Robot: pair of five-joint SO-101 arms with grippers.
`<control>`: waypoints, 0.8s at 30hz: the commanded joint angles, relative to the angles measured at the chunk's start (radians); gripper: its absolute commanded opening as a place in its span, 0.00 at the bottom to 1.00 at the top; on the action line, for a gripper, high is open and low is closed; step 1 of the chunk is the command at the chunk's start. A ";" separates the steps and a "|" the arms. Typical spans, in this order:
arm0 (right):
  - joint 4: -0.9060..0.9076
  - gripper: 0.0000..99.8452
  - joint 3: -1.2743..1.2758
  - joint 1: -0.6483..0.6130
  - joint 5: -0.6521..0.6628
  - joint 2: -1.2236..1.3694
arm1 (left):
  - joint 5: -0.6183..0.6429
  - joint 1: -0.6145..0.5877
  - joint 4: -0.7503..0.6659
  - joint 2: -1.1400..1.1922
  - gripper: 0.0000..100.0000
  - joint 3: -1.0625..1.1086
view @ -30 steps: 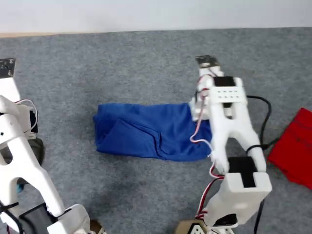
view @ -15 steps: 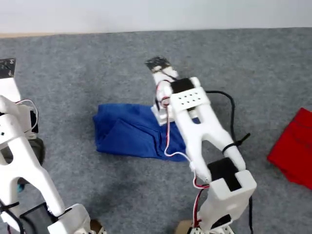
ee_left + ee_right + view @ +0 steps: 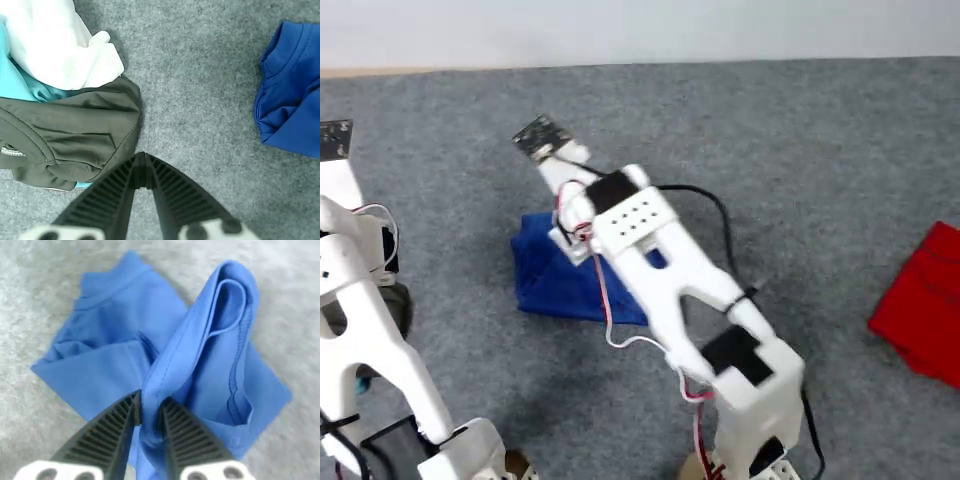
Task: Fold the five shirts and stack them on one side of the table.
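High view: the right arm point(image 3: 650, 250) has swung leftward across the tabletop point(image 3: 800, 150), dragging one end of the blue shirt point(image 3: 545, 285) over the rest. The strip that lay long from side to side is now a short bundle left of centre, so I judge the halving fold nearly laid. The red shirt point(image 3: 920, 310) lies well apart at the right edge.

Left wrist view: the left end effector point(image 3: 145, 167) hangs pinched together and empty, near a heap of garments point(image 3: 70, 125). The blue shirt's collar point(image 3: 270, 75) faces this arm.

Right wrist view: the right end effector point(image 3: 148, 412) clamps a raised ridge of blue cloth. The ridge runs away from it, with a hemmed edge at the far end.
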 commanded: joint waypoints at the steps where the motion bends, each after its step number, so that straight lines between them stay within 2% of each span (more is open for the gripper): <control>1: -0.002 0.01 -0.153 -0.035 -0.002 0.090 | 0.005 0.003 0.025 -0.044 0.00 -0.007; 9: 0.042 0.01 -0.377 -0.113 0.002 0.305 | 0.008 0.005 0.025 -0.044 0.00 -0.007; 18: 0.148 0.01 -0.609 -0.180 0.002 0.395 | 0.008 -0.002 0.025 -0.046 0.00 -0.007; 24: 0.134 0.01 -0.629 -0.191 0.002 0.472 | 0.008 -0.002 0.025 -0.046 0.00 -0.007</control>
